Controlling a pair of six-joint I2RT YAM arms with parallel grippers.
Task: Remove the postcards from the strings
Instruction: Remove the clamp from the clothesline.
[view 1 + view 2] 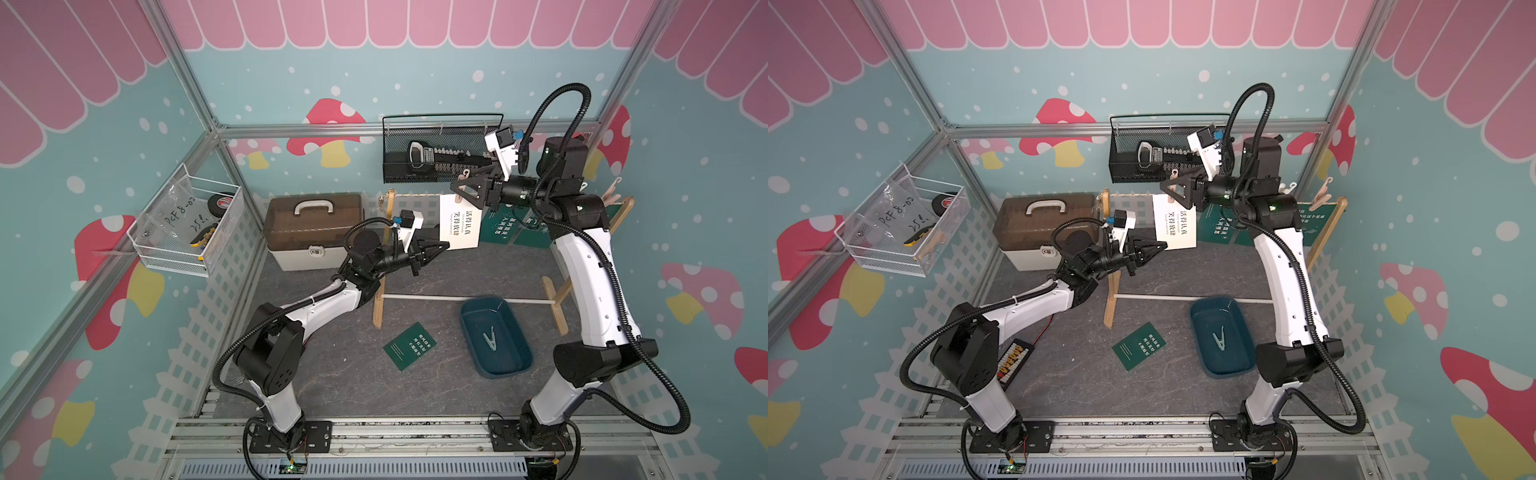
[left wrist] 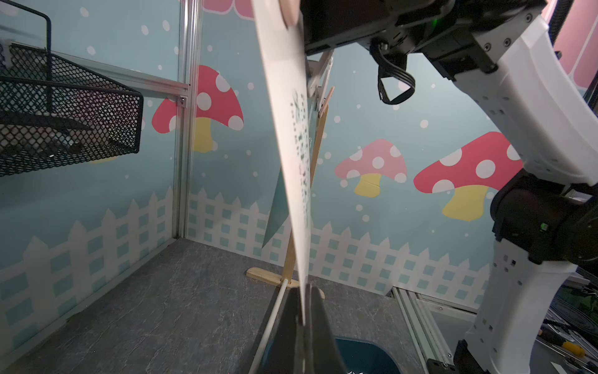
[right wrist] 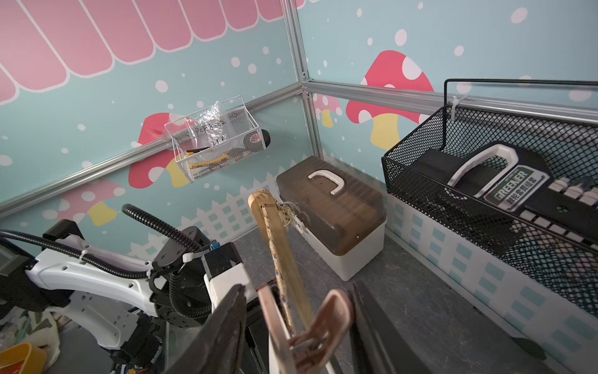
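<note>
A white postcard [image 1: 459, 224] [image 1: 1173, 226] hangs from the string [image 1: 415, 195], pinned by a pink clothespin [image 3: 323, 323]. My left gripper [image 1: 448, 246] [image 2: 304, 320] is shut on that card's lower edge. My right gripper [image 1: 459, 191] [image 3: 297, 291] straddles the clothespin's levers at the string. One finger touches a lever and a gap shows at the other. Three dark green postcards [image 1: 498, 226] [image 1: 536, 232] hang behind the right arm. Another green postcard [image 1: 409, 345] lies flat on the floor.
A blue tray [image 1: 519, 357] on the floor holds one clothespin [image 1: 490, 337]. A white rod [image 1: 436, 298] joins the wooden posts' feet. A brown-lidded toolbox [image 1: 311, 228] stands at the back left, a black mesh basket [image 1: 436, 153] hangs behind, and a white wire basket [image 1: 187, 228] hangs on the left wall.
</note>
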